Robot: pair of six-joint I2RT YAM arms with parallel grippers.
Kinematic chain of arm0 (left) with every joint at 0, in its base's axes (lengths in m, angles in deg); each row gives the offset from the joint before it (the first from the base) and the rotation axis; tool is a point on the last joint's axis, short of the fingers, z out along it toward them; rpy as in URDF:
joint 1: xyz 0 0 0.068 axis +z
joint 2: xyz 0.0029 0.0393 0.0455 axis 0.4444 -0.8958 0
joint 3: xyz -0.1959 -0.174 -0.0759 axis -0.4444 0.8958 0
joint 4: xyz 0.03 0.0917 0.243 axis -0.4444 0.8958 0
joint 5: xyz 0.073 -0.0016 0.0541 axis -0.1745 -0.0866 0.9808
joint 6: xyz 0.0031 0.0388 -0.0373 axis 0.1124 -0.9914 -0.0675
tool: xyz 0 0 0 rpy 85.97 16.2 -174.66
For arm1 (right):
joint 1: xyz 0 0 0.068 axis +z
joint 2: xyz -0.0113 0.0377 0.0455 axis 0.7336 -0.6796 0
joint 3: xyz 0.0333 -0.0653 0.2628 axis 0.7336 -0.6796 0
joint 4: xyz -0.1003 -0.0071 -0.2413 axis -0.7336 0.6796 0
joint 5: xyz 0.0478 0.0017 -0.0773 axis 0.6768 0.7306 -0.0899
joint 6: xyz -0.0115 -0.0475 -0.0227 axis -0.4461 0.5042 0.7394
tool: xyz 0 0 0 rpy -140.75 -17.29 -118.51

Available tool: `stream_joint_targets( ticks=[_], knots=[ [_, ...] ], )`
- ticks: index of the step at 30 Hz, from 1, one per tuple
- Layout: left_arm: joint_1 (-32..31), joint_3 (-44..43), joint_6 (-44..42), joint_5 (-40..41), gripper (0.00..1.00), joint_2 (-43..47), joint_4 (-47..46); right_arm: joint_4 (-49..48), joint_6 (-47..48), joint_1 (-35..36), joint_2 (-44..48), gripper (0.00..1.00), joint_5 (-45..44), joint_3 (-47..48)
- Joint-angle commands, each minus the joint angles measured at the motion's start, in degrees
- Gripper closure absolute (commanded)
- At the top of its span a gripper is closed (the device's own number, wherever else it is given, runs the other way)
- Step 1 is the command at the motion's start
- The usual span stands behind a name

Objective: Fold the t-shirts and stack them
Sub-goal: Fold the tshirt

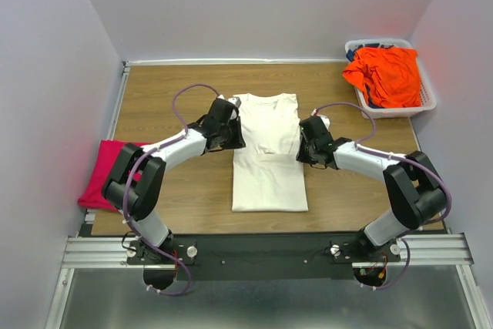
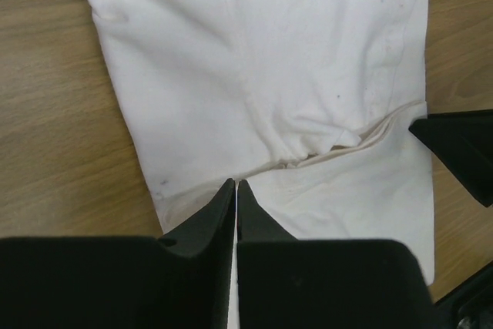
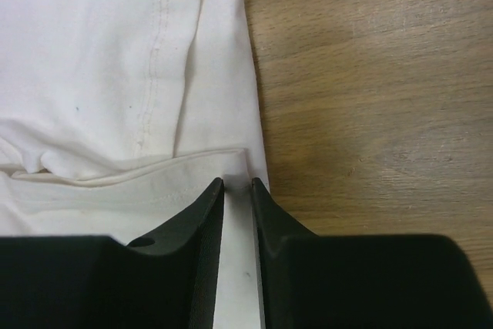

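The cream-white t-shirt (image 1: 268,152) lies flat in a long strip at the middle of the table, with a hemmed edge lying across its middle. My left gripper (image 1: 235,138) is at its left edge. In the left wrist view the gripper (image 2: 236,182) has its jaws shut, with a thin sliver of the white cloth (image 2: 269,59) between them. My right gripper (image 1: 303,148) is at the right edge. In the right wrist view its jaws are slightly open at the hem corner of the shirt (image 3: 100,59), not yet pinching it. The magenta-pink t-shirt (image 1: 104,175) lies folded at the left. The orange t-shirt (image 1: 389,75) lies crumpled in the basket.
The white lattice basket (image 1: 426,102) stands at the back right corner and holds a dark cloth under the orange shirt. Grey walls close in the table at the left, back and right. Bare wood shows beside the white shirt on both sides.
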Motion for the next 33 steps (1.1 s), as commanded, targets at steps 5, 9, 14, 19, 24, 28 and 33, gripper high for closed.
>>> stream_joint_targets(
  ticks=[5, 9, 14, 19, 24, 28, 33],
  knots=[
    [-0.15, 6.74, -0.02, -1.84, 1.0, 5.21, 0.72, 1.58, -0.13, -0.27, 2.46, 0.79, -3.93, -0.01],
    [-0.15, 7.89, 0.86, -1.76, 1.0, 3.81, -0.59, 1.67, -0.49, -0.27, 1.67, 0.79, -4.28, 0.16],
    [-0.06, 7.37, 1.65, 0.52, 1.0, 1.27, -0.95, 1.76, -0.58, -0.27, 0.96, 0.82, -4.9, -0.01],
    [0.12, 8.07, 2.09, 0.8, 1.0, -1.29, -1.83, 1.76, -0.75, -0.27, 1.4, 0.84, -5.69, -0.98],
    [0.12, 8.51, 2.09, 0.71, 1.0, -1.73, -2.36, 1.84, -0.75, -0.27, 2.36, 0.78, -4.73, -0.89],
    [0.12, 8.68, 2.0, 0.71, 1.0, -1.73, -2.36, 1.76, 0.3, -0.27, 3.51, 0.56, -3.5, 0.16],
    [0.12, 8.86, 2.09, 0.62, 1.0, -2.08, -2.53, 1.49, 0.65, -0.27, 2.02, 0.56, -2.44, 0.87]
  ],
)
